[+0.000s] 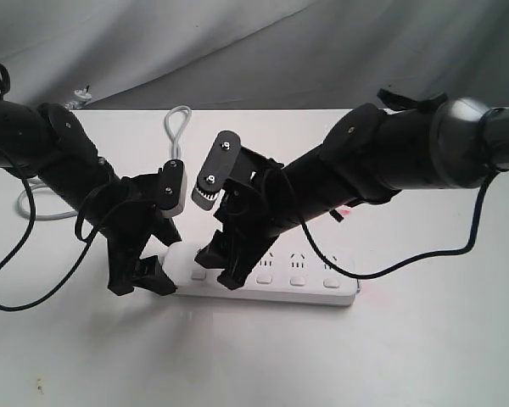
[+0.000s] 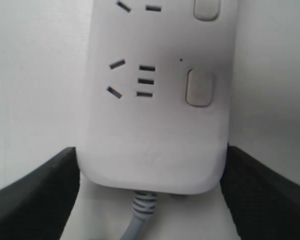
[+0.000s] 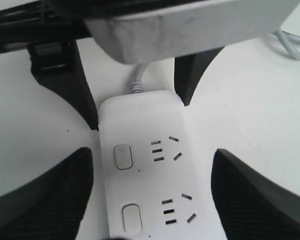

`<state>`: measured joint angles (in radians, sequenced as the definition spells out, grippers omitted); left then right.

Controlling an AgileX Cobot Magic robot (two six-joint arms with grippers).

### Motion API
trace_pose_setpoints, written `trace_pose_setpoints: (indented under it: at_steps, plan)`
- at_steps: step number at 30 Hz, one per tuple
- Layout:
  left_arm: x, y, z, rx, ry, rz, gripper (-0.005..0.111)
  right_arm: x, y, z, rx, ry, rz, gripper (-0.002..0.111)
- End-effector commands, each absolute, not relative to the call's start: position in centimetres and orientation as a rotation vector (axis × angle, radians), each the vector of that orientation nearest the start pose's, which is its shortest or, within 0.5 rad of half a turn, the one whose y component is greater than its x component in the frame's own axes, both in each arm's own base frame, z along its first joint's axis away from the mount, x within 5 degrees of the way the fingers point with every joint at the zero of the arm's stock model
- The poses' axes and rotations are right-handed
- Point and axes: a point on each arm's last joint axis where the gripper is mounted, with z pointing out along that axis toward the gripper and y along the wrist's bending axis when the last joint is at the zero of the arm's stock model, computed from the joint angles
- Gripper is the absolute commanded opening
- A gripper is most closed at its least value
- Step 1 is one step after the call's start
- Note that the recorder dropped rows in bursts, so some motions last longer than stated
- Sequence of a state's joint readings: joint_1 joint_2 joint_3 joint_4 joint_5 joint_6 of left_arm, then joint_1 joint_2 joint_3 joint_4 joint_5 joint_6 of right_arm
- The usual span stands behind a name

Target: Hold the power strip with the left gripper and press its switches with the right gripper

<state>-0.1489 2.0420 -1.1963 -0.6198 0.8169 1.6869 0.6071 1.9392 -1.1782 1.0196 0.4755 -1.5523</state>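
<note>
Exterior: pins long flat white plastic power strip [image 1: 305, 288] to white tabletop [image 1: 407, 356] with black two-finger left gripper [image 1: 148, 278]. Left wrist: clamps fingers [image 2: 35, 200] on its corded end, against sliding. Right wrist: straddles strip with black right gripper [image 3: 152, 160], fingers apart, above square white switches [image 3: 122, 156], apparently for pressing

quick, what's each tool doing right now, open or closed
left tool: closed on the cord end of the power strip.
right tool: open, straddling the power strip with a gap on each side, holding nothing.
</note>
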Motion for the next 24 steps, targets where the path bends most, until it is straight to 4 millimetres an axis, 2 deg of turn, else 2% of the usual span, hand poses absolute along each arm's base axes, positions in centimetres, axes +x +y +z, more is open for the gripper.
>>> trace_pose_setpoints:
  at_steps: [1, 13, 24]
  plan:
    - [35.9, -9.4, 11.9, 1.775, 2.142, -0.464, 0.069, 31.0, 25.7, 16.0, -1.548, 1.916, 0.467, 0.063]
    - [35.9, -9.4, 11.9, 1.775, 2.142, -0.464, 0.069, 30.7, 27.0, 16.2, -1.593, 1.782, 0.378, 0.063]
    - [35.9, -9.4, 11.9, 1.775, 2.142, -0.464, 0.069, 31.0, 28.4, 15.0, -1.594, 1.780, 0.429, 0.063]
